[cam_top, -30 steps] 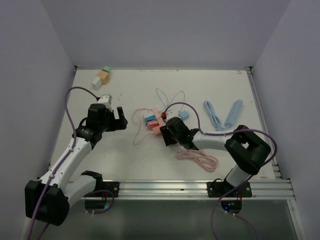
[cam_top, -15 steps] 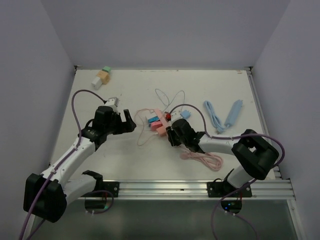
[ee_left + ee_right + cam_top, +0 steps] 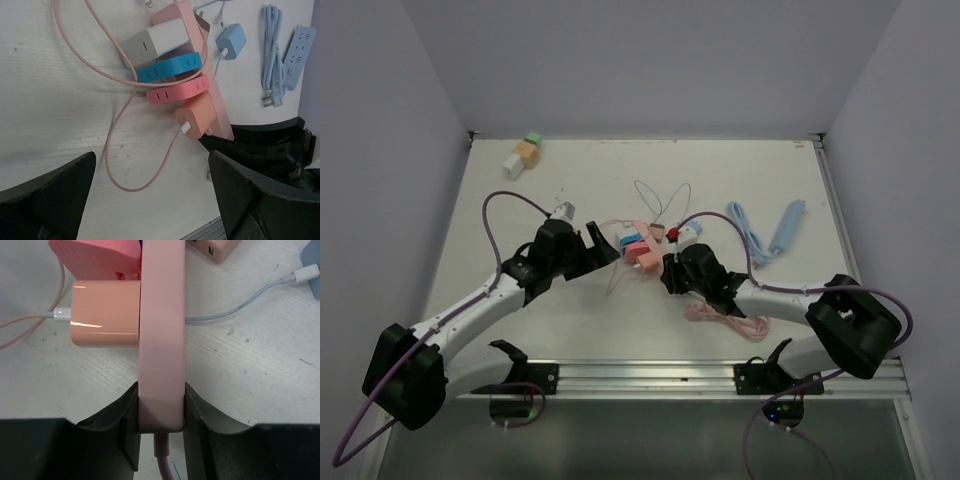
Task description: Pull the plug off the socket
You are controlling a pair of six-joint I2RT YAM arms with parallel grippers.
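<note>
We see the pink power strip point(image 3: 642, 246) lying near the middle of the table point(image 3: 520, 300), angled from the far left toward the near right. Four plugs sit in a row along its left side: a white plug point(image 3: 155, 42) farthest from us, then a blue plug point(image 3: 170, 68), a pink plug point(image 3: 177, 90), and an orange plug point(image 3: 197, 117) nearest the strip's near end. A thin pink cord point(image 3: 120, 145) runs out of the orange plug and loops across the table.

The right gripper point(image 3: 161, 415) is clamped on the near end of the power strip, one finger pressed on each long side. The left gripper point(image 3: 150, 200) hangs just left of the row of plugs with its fingers point(image 3: 45, 200) spread wide, touching nothing.

Just beyond the strip on its right lies a pale blue charger point(image 3: 690, 230). Toward the right edge we find a bundled blue cable point(image 3: 748, 232) and a blue power strip point(image 3: 787, 225) side by side. A coiled pink cable point(image 3: 725, 318) lies by the right arm, near the front edge. Some small blocks point(image 3: 523, 155) sit in the far left corner.
</note>
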